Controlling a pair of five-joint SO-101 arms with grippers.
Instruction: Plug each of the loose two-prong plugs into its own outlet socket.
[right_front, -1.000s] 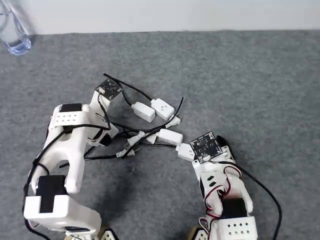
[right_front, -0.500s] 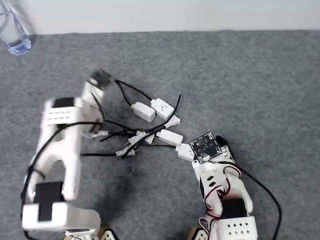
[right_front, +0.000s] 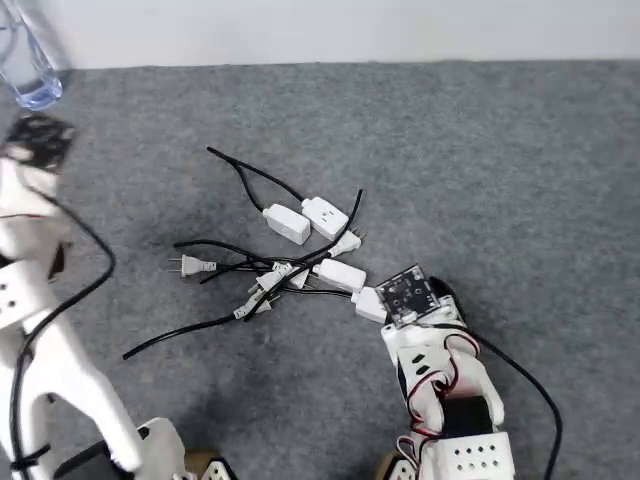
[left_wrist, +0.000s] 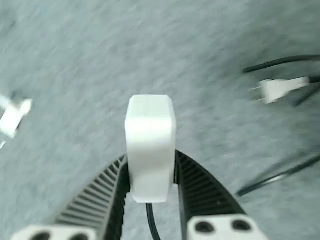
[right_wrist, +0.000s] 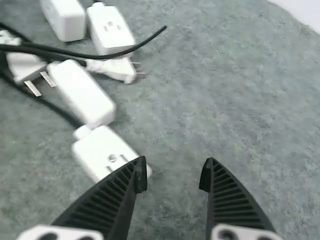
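Outlet socket (left_wrist: 150, 125) is clamped in my left end effector (left_wrist: 150, 167), held above the surface (right_front: 500, 150); a loose plug (right_front: 190, 266) lies among the cords (right_front: 240, 175); my right end effector (right_wrist: 174, 172) hangs open beside another socket (right_wrist: 105, 155); I'd line the prongs up squarely with the slots before pushing.

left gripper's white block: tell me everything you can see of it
The block is white, smooth, plastic-looking, boxy with bevelled far corners. The left gripper clamps it, black ribbed fingers pressing opposite sides, its far end past the tips. A black cord leaves its near end. It is held above the grey mat, touching nothing else. No slots or prongs show.
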